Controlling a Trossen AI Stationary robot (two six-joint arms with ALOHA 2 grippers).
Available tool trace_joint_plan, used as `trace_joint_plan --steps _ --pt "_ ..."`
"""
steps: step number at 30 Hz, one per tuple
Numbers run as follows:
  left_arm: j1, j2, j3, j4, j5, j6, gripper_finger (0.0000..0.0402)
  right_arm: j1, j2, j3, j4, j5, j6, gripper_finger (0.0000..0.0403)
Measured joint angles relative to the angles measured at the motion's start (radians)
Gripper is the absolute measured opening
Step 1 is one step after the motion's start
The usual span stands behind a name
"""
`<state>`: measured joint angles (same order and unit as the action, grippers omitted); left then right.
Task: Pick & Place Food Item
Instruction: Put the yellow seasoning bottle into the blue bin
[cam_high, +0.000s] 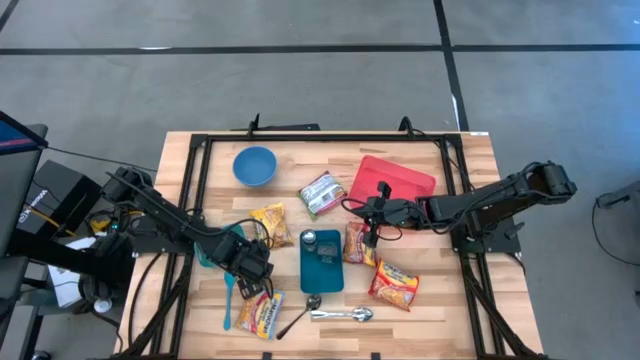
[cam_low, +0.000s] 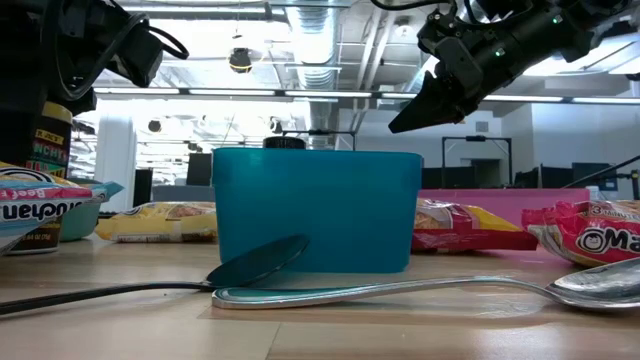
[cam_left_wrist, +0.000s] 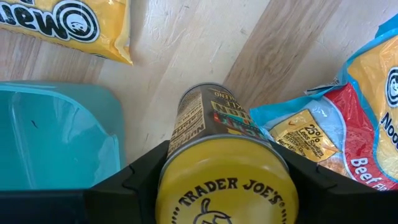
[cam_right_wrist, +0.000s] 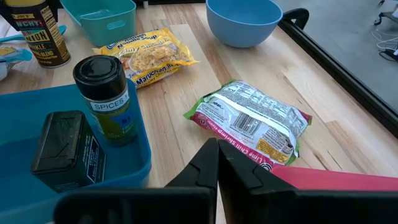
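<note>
Meanwhile, my left fingers (cam_left_wrist: 224, 186) clamp the yellow-lidded spice jar (cam_left_wrist: 217, 143) upright on the tabletop (cam_left_wrist: 186, 56); lifting carelessly could snag the noodle packet (cam_left_wrist: 348, 124) touching it (right fingers (cam_right_wrist: 217, 162) closed, empty).

yellow-lidded trader joe's jar (cam_left_wrist: 225, 163) stands between the dark fingers (cam_left_wrist: 140, 174), apparently gripped, beside a teal container (cam_left_wrist: 56, 143).

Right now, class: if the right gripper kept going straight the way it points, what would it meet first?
Most likely the green ramen packet lying just ahead of the shut right gripper; the blue bowl sits farther along. Depth is uncertain, so it might pass above.
</note>
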<state>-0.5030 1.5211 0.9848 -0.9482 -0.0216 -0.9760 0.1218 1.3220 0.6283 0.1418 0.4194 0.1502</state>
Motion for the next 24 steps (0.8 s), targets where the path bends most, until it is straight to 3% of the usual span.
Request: trace_joint_plan --steps 24 --pt "0.0 -0.031 0.003 -0.001 0.005 0.001 0.0214 0.0 0.0 0.0 0.001 0.0 0.0 0.0"
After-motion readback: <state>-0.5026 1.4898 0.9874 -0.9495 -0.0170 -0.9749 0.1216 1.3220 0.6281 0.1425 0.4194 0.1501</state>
